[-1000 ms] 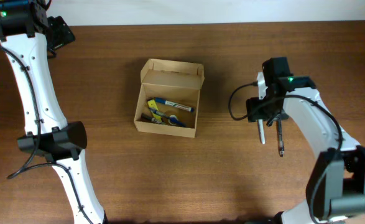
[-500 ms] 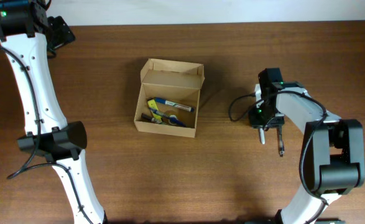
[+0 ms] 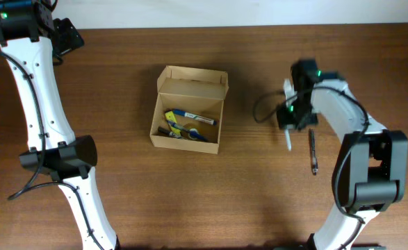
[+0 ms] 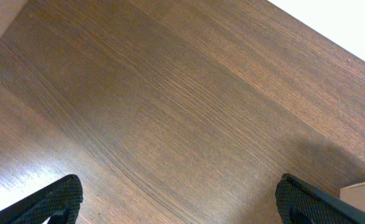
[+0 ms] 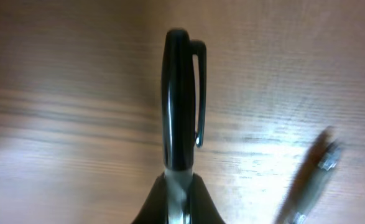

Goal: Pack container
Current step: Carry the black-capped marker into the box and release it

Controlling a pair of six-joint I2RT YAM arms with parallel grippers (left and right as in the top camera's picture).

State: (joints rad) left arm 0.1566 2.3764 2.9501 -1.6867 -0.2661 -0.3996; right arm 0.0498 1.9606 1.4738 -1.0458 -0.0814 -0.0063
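Overhead, the container [image 3: 184, 143], a small tan cardboard box, sits open near the middle of the dark wood tabletop [image 3: 210, 201], its hinged flap [image 3: 192, 85] standing up along the far side. Its outer faces are plain, with no print or label showing. Inside lie several blue-and-yellow pens [image 3: 190, 117], crossed over one another; any lettering on their barrels is too small to read.

Well to the right of the box, the right hand [image 3: 289, 127] is clenched on a black-capped pen [image 3: 288, 142], gripping its pale barrel so that the pen points down the frame toward the near edge. The right wrist view shows that pen's glossy black cap and pocket clip [image 5: 199, 93] jutting out beyond the dark fingers [image 5: 151, 211], which close round the barrel. The view is blurred, and no brand mark can be made out on the cap. Just beside the held pen, a second, darker pen [image 3: 313, 153] lies loose on the wood, roughly parallel to it and apart from the hand; in the wrist view it is only a smeared streak at lower right.

At the far left corner, the left hand [image 4: 179, 196] is released, fingertips spread wide over bare wood grain and grasping nothing. One pale corner of the box edges into its wrist view at lower right.
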